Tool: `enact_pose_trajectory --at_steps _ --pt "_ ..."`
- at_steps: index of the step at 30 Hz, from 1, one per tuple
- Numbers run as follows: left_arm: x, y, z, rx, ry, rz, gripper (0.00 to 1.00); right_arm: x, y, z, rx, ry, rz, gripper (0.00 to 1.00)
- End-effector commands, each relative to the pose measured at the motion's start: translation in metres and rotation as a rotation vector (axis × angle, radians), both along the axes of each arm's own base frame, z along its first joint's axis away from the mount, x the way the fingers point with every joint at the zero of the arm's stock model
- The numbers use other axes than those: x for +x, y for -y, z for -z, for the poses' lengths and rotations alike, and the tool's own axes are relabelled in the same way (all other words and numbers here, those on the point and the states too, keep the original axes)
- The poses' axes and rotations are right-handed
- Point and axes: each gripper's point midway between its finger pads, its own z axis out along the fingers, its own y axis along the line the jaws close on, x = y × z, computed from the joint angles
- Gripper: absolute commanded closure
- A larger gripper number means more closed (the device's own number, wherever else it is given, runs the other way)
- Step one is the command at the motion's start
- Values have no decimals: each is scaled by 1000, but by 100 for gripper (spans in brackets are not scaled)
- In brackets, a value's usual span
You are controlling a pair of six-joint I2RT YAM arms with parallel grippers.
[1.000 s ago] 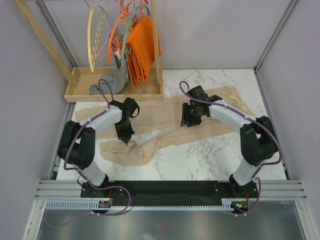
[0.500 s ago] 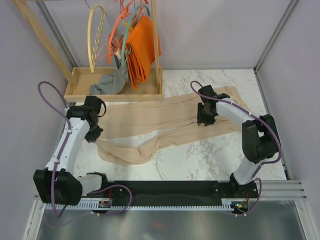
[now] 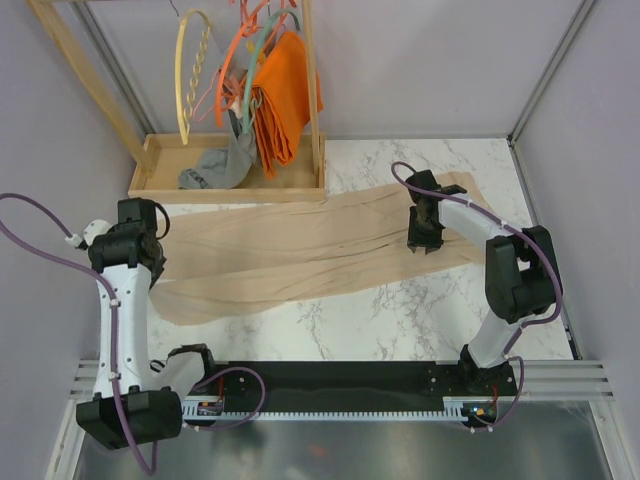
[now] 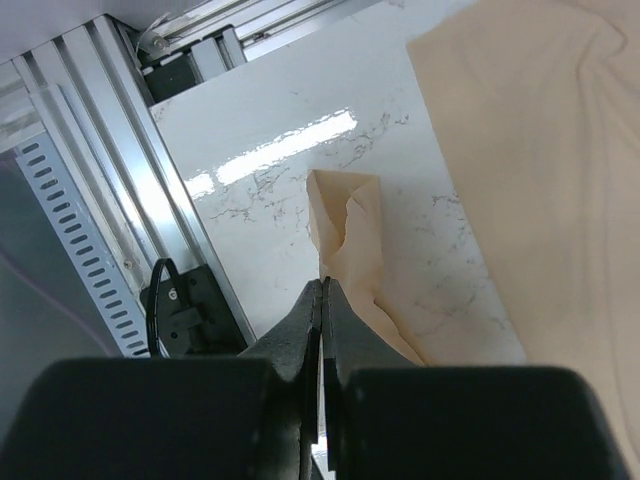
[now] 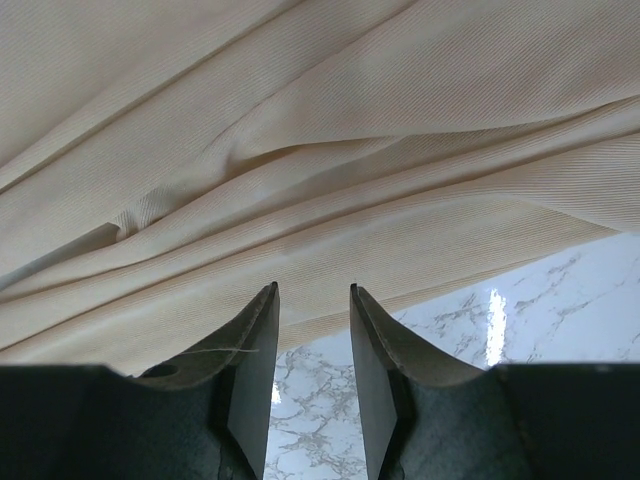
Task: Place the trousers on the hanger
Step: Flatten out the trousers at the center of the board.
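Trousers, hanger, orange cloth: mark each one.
trousers (image 3: 300, 245), top external view, middle of the spread legs.
hanger (image 3: 203, 62), top external view, twisted bar.
orange cloth (image 3: 285, 95), top external view, hanging folds.

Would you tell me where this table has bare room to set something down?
The widest bare marble is the near strip between the trousers and the black base rail. A smaller patch lies at the back right, between the wooden tray and the side wall. The trousers cover the middle, and the tray is crowded with hangers and an orange cloth.
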Motion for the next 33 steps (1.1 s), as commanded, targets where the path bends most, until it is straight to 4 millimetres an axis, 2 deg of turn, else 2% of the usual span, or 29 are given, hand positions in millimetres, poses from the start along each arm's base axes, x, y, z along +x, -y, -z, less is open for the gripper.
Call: enact_pose_trajectory --at_steps 1,4,8,10,13,15,20,24,27,29,30,32,33 --pt "-46 -7 -14 45 -92 -90 98 1 7 -4 -38 11 0 58" --pt "-46 -14 -21 83 -84 -108 98 0 2 -7 -4 19 -14 58" --pt "-41 -25 -28 137 -111 -129 98 -6 -47 -9 213 9 -116 57" --pt "-34 -32 -30 175 -113 -126 98 -4 -67 -17 224 42 -189 56" --pt "-18 -38 -27 198 -110 -78 98 -2 -69 -22 193 61 -209 54" --pt "-12 -37 -20 180 -132 -61 98 6 -57 -25 120 91 -176 53" --pt "-3 -33 16 111 -234 -73 98 18 -37 -30 48 115 -104 52" --pt "7 -36 30 92 -262 -88 98 30 -3 -32 -7 113 16 51" --pt "15 -37 41 66 -297 -89 98 42 44 -28 -21 106 182 51" --pt "17 -39 47 55 -330 -94 98 49 62 -26 -16 107 249 51" --pt "18 -39 55 45 -361 -97 98 52 82 -23 -25 101 301 51" --pt "18 -39 63 34 -386 -106 98 60 100 -29 -45 124 355 50" --pt "21 -38 71 21 -402 -110 98 62 119 -30 -42 129 418 50"
